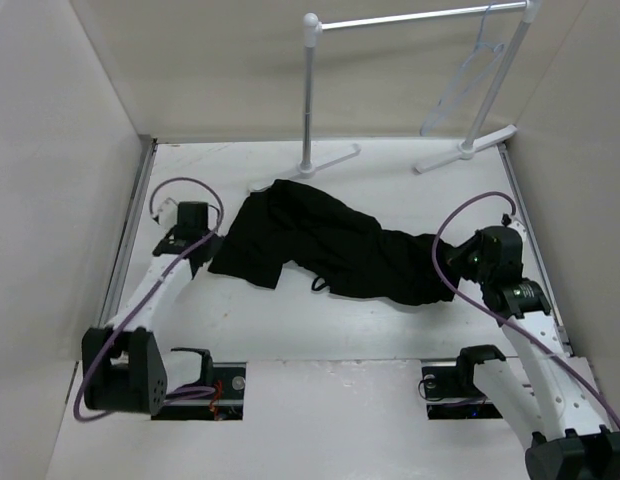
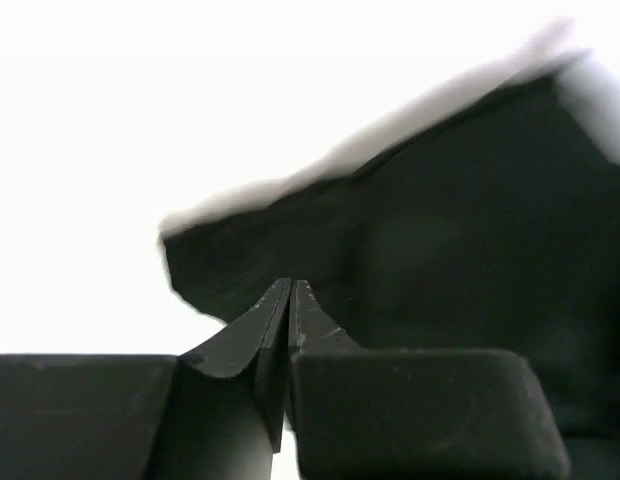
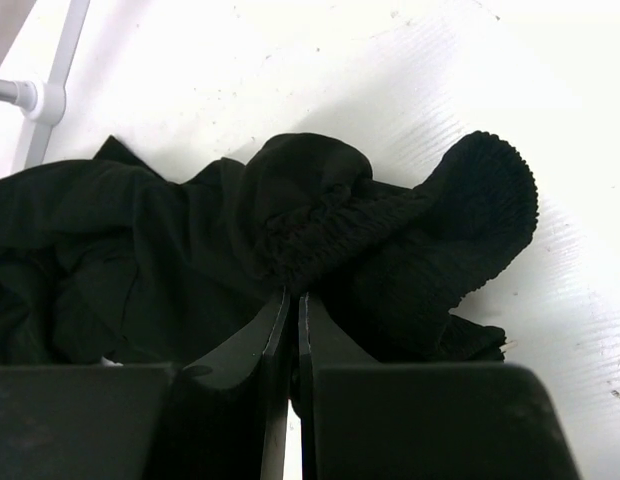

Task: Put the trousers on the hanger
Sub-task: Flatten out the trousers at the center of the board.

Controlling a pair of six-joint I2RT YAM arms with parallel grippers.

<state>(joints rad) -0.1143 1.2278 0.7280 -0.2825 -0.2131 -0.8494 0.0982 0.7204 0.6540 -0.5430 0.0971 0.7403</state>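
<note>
The black trousers (image 1: 330, 250) lie crumpled across the middle of the white table. My left gripper (image 1: 203, 252) is at their left end. In the left wrist view its jaws (image 2: 291, 283) are shut, with the tips above the black cloth (image 2: 440, 230). My right gripper (image 1: 458, 268) is at their right end. Its jaws (image 3: 293, 292) are shut on the bunched, ribbed end of the trousers (image 3: 320, 210). The pale hanger (image 1: 457, 85) hangs from the right end of the rail at the back right, far from both grippers.
A white tubular rail stand (image 1: 410, 18) spans the back, with its feet (image 1: 330, 160) resting on the table just behind the trousers. Beige walls close in the left, right and back sides. The arm bases stand at the near edge.
</note>
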